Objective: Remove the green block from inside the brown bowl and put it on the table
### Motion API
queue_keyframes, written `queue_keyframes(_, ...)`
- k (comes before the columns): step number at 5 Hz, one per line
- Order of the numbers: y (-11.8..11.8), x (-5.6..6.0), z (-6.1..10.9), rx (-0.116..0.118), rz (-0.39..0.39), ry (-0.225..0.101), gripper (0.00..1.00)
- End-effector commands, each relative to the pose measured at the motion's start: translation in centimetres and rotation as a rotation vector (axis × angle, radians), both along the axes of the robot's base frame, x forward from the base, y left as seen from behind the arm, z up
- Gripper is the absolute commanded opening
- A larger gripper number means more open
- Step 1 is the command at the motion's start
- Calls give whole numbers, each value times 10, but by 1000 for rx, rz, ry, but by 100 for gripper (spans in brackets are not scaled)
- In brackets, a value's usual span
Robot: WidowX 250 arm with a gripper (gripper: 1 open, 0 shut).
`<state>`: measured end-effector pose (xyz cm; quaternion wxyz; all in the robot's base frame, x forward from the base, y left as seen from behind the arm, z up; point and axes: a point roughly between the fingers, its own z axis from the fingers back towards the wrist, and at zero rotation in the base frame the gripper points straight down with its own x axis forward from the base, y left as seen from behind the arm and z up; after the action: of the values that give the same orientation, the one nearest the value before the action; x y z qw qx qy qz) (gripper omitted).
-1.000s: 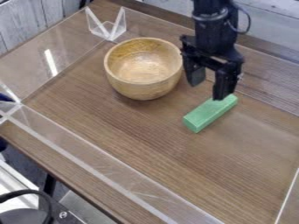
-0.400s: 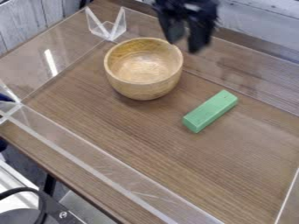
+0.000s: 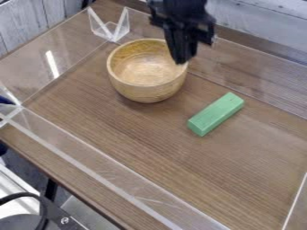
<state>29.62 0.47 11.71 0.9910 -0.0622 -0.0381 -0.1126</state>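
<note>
Desk: brown wood-grain top [image 3: 114,148] with dark streaks, filling most of the view; it carries the bowl, the green block and the small clear stand.
Desk edging: low clear walls [image 3: 90,199], seen along the left side and at the far side.
Arm: dark, blurred shape [image 3: 198,13] coming in at the top of the view, right of the clear stand and beyond the green block.
Brown bowl: round, light brown, thick-rimmed [image 3: 145,93], standing upright on the desk in the upper middle of the view; its far right rim is partly covered by the claw.
Claw: dark, at the lower end of the arm [image 3: 180,52], over the bowl's far right rim as the camera sees it; fingers together, with nothing visible between them. Whether it touches the rim cannot be told.
Dark equipment: black curved parts [image 3: 21,199] in the lower left corner, beyond the clear edging, partly cut off by the frame.
Clear stand: small, see-through, with pointed corners [image 3: 110,26], near the bowl on its far left side.
Green block: flat, elongated bar [image 3: 216,115], lying on the desk outside the bowl, to its lower right in the view; it lies slantwise, apart from both bowl and claw.
</note>
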Motion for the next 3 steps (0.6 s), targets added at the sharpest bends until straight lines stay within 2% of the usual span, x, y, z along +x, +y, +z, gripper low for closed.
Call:
queue_keyframes(1,-1,8,-6,13,-6,-14,0)
queue_keyframes(3,-3,15,-37,26,-9,42,0)
